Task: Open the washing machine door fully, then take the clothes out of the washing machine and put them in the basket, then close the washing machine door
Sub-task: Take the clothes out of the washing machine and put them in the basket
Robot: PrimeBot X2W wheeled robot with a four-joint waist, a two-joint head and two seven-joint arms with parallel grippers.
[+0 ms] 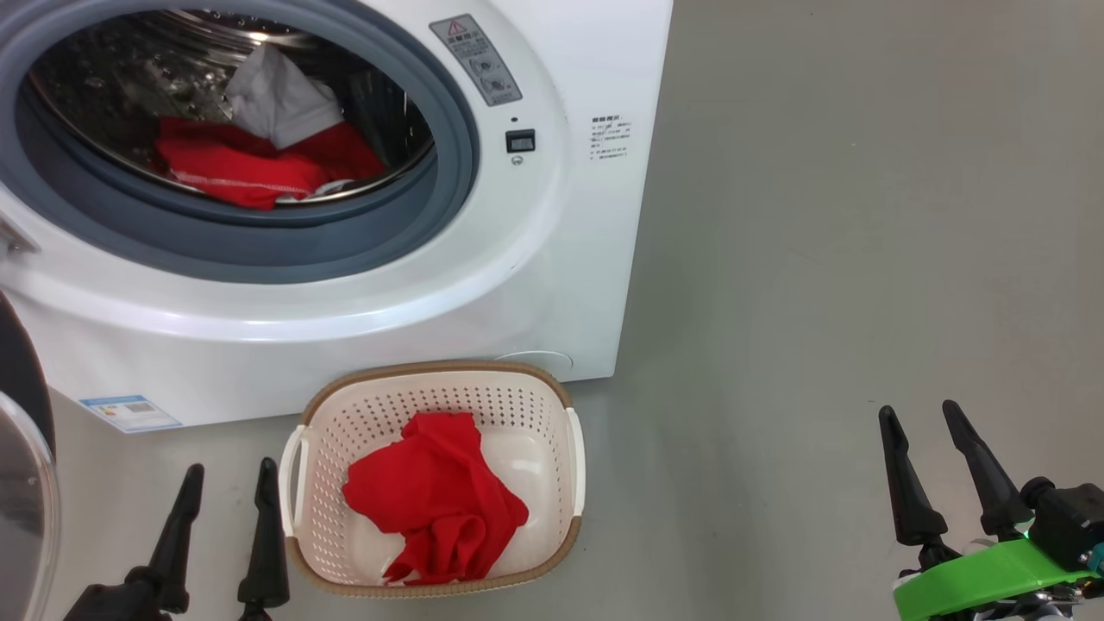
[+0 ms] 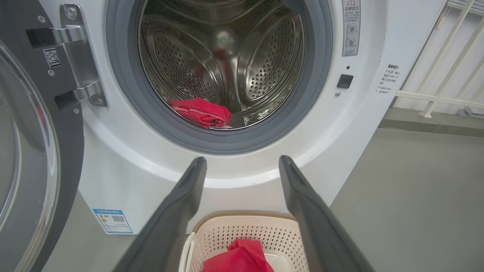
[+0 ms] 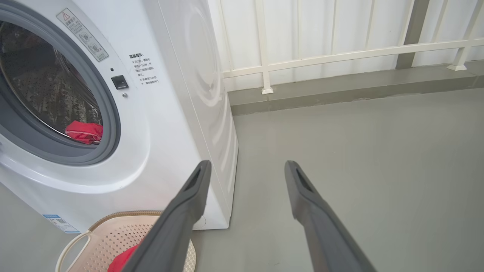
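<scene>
The white washing machine (image 1: 552,250) stands with its door (image 2: 34,158) swung open to the left. Inside the steel drum lie red clothes (image 1: 250,164) under a grey cloth (image 1: 280,99); the red clothes (image 2: 200,112) also show in the left wrist view. On the floor in front sits the cream basket (image 1: 345,414), holding a red garment (image 1: 435,509). My left gripper (image 1: 231,479) is open and empty, just left of the basket. Open and empty too, my right gripper (image 1: 921,421) hovers over bare floor well to the right.
Grey floor (image 1: 819,216) spreads to the right of the machine. A white railing (image 3: 340,53) and wall run behind it. The open door's glass (image 1: 26,509) juts out at my far left, close to the left gripper.
</scene>
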